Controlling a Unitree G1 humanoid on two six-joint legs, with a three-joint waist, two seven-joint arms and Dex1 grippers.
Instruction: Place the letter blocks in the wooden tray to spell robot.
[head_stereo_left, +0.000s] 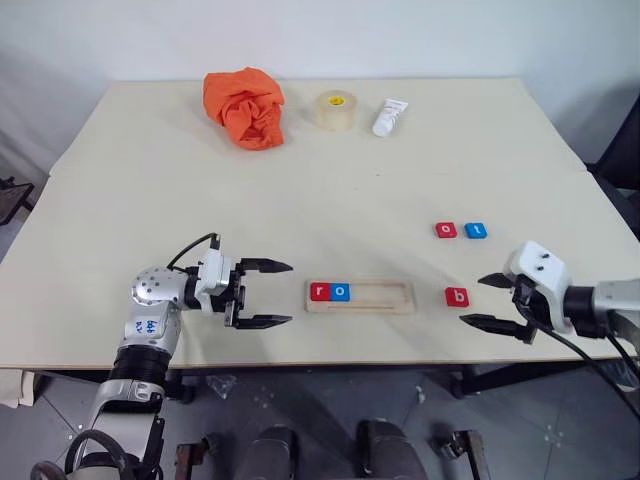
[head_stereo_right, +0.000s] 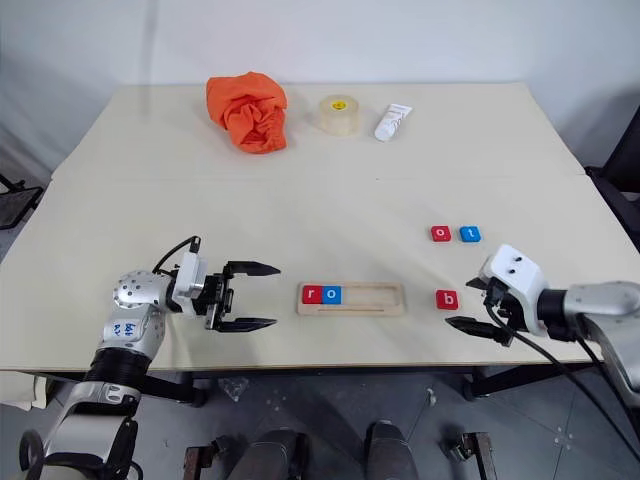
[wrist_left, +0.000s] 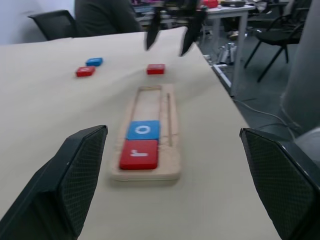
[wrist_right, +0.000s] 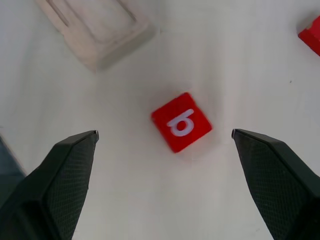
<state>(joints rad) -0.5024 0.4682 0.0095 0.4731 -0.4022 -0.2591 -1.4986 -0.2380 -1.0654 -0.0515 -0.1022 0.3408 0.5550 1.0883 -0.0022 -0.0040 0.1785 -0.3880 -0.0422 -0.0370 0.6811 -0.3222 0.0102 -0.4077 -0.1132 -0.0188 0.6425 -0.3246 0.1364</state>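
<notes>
Here, both pincers released, right pincer (head_stereo_left: 484, 301) beside red b block (wrist_right: 181, 121), wooden tray (wrist_right: 95, 30) cut off (wrist view).

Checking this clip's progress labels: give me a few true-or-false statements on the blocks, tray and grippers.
1. The wooden tray holds two blocks. True: red r and blue o.
2. The red b block sits in the tray. False: it lies on the table beside it.
3. The right gripper holds a block. False: it is open, empty.
4. The left gripper is open. True.
</notes>
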